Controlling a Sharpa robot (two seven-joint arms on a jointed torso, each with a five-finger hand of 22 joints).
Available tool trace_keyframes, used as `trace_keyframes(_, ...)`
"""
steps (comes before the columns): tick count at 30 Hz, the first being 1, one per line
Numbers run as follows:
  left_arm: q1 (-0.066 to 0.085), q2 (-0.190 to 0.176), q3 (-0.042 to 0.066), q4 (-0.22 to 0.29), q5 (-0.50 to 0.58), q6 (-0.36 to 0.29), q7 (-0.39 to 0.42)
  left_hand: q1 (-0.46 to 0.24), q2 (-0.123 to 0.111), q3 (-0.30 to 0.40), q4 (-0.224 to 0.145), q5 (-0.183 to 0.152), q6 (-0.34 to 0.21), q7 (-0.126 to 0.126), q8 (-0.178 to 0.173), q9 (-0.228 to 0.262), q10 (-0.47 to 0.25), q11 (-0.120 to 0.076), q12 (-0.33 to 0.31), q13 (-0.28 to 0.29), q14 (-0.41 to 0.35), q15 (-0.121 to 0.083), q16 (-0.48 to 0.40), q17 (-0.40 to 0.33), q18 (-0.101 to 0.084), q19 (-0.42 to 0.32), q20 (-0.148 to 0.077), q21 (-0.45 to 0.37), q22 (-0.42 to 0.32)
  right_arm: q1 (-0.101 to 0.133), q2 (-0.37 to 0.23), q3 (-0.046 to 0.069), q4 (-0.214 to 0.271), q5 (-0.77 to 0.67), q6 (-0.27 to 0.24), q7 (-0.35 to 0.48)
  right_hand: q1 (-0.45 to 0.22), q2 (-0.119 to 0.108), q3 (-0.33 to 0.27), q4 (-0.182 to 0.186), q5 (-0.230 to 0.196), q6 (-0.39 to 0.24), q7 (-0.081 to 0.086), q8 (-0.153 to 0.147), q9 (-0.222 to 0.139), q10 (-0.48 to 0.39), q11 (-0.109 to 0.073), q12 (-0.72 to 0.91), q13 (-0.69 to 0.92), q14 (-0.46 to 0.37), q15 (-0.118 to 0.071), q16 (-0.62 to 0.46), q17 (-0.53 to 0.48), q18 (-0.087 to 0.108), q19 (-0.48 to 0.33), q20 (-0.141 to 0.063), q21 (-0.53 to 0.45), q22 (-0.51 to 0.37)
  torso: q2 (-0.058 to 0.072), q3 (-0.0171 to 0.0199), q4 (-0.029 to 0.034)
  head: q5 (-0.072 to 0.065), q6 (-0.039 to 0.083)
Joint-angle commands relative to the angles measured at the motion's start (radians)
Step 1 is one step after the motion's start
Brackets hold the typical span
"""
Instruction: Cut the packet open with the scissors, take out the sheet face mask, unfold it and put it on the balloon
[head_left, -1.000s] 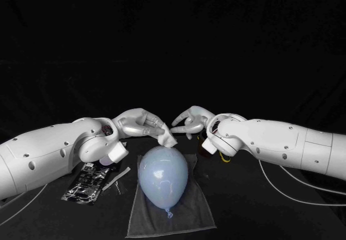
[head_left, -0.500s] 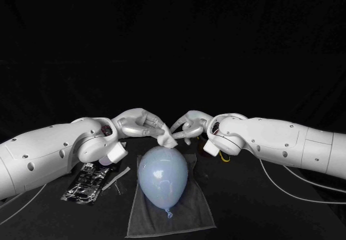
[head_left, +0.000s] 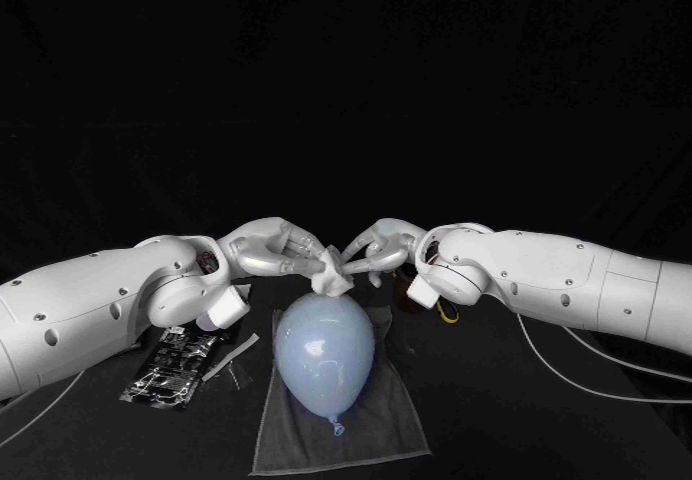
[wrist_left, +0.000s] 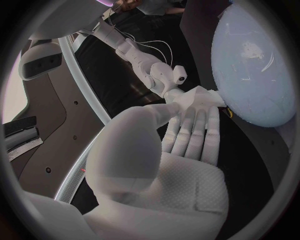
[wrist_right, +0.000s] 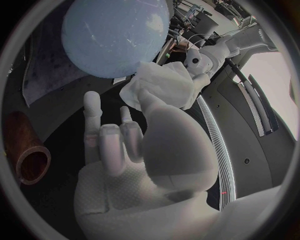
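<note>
Just past the far end of the pale blue egg-shaped balloon (head_left: 326, 345), the two hands meet over the folded white sheet face mask (head_left: 332, 275). The left hand (head_left: 274, 250) grasps the mask, which sits bunched between its thumb and its outstretched fingers. The right hand (head_left: 382, 248) has come in close from the other side. Its thumb lies against the mask, one finger points straight past it, two are curled into the palm, and the little finger is held out nearly straight (whether the thumb actually pinches the sheet against anything I cannot tell). The mask hangs at the balloon's rounded far end. I cannot tell whether its lower edge touches the skin or stops just short.

The balloon lies lengthwise on a grey cloth (head_left: 346, 440) spread on the black table (head_left: 548, 420), with its knotted neck pointing towards the robot. To the left of the cloth, under the left forearm, lies the black printed packet (head_left: 170, 368), with a thin pale strip (head_left: 234, 355) just beside it, between packet and cloth. The right wrist view also shows a brown tube (wrist_right: 25, 150) standing upright near the right hand.
</note>
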Motion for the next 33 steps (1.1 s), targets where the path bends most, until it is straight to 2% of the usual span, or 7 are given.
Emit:
trace_keyframes(1,0.000,-0.003,0.002,0.005,-0.019,0.043,0.028,0.000,0.012,0.006,-0.001,0.004,0.003,-0.011,0.002,0.070,-0.001,0.007,-0.001,0.000,-0.010,0.000,-0.008,-0.003,-0.018,-0.008,-0.003,-0.004,-0.001,0.001,0.002,0.001,-0.015,0.076,0.074,0.035,0.015,0.012,0.000,-0.007,-0.004,0.015,0.000,-0.004,0.002,0.003,0.003,0.004,0.059,0.002,0.001,0.007,0.036,0.005,-0.010,0.001,-0.007,0.003,0.000,0.0003,0.0010,-0.002,-0.001)
trace_keyframes(7,-0.001,-0.005,0.002,0.008,-0.026,0.045,0.033,-0.001,0.012,0.007,-0.001,0.004,0.002,-0.012,0.002,0.070,-0.001,0.008,-0.001,0.000,-0.019,0.001,-0.011,-0.005,-0.019,-0.009,-0.002,-0.005,-0.001,0.001,0.004,0.001,-0.031,0.128,0.150,0.056,0.036,0.036,0.004,-0.012,-0.005,0.061,-0.001,0.007,0.004,0.006,0.004,0.010,0.064,0.002,0.002,0.010,0.038,0.005,-0.013,0.003,-0.007,0.009,0.000,0.0003,-0.0008,-0.002,-0.001)
trace_keyframes(12,-0.001,-0.006,0.002,0.009,-0.028,0.042,0.035,-0.001,0.013,0.008,-0.001,0.004,0.002,-0.012,0.002,0.069,-0.002,0.008,-0.001,0.000,-0.024,0.002,-0.013,-0.006,-0.019,-0.010,-0.003,-0.006,-0.002,0.001,0.004,0.001,-0.032,0.148,0.209,0.064,0.036,0.038,0.003,-0.011,-0.006,0.069,-0.002,0.007,0.004,0.004,0.004,0.009,0.062,0.000,0.002,0.009,0.035,0.006,-0.014,0.003,-0.007,0.010,0.000,0.0007,-0.0007,-0.002,-0.002)
trace_keyframes(17,-0.001,-0.006,0.002,0.007,-0.029,0.039,0.035,-0.001,0.013,0.008,-0.001,0.004,0.002,-0.012,0.002,0.069,-0.002,0.008,-0.001,0.000,-0.024,0.002,-0.013,-0.006,-0.019,-0.010,-0.003,-0.006,-0.002,0.001,-0.002,0.001,-0.026,0.160,0.225,0.083,0.058,0.059,0.015,-0.020,-0.006,0.110,-0.008,0.019,0.006,0.010,-0.001,0.017,0.070,0.002,-0.001,0.012,0.041,0.004,-0.008,0.001,0.004,0.020,-0.001,0.0005,-0.0005,-0.003,-0.002)
trace_keyframes(19,-0.001,-0.006,0.002,0.006,-0.029,0.038,0.034,-0.001,0.013,0.009,-0.001,0.004,0.002,-0.011,0.002,0.069,-0.002,0.008,-0.001,0.000,-0.029,0.002,-0.014,-0.007,-0.020,-0.011,-0.003,-0.006,-0.002,0.001,-0.005,0.001,-0.023,0.167,0.221,0.094,0.069,0.068,0.023,-0.027,-0.006,0.129,-0.013,0.026,0.008,0.014,-0.005,0.021,0.076,0.006,-0.004,0.014,0.046,0.004,-0.004,0.000,0.011,0.024,-0.001,0.0003,-0.0004,-0.003,-0.002)
trace_keyframes(23,-0.001,-0.007,0.002,0.003,-0.029,0.035,0.033,-0.001,0.013,0.010,-0.002,0.004,0.002,-0.009,0.002,0.069,-0.002,0.007,-0.001,0.000,-0.031,0.003,-0.016,-0.008,-0.020,-0.011,-0.003,-0.006,-0.002,0.001,-0.014,0.001,-0.016,0.185,0.180,0.123,0.118,0.094,0.053,-0.072,-0.006,0.223,-0.048,0.079,0.030,0.040,-0.034,0.050,0.112,0.026,-0.025,0.024,0.075,-0.001,0.028,-0.015,0.058,0.053,-0.001,0.0006,-0.0006,-0.003,-0.002)
trace_keyframes(33,-0.001,-0.009,0.002,0.003,-0.029,0.031,0.028,-0.002,0.013,0.011,-0.003,0.004,0.001,-0.003,0.003,0.069,-0.003,0.004,-0.001,0.000,-0.034,0.002,-0.017,-0.009,-0.020,-0.011,-0.003,-0.006,-0.001,0.001,-0.028,0.001,0.000,0.211,0.063,0.168,0.106,0.093,0.091,-0.109,-0.006,0.238,-0.057,0.130,0.062,0.061,-0.046,0.071,0.139,0.042,-0.040,0.031,0.096,-0.009,0.054,-0.034,0.099,0.084,0.000,0.0006,-0.0003,-0.002,0.000)
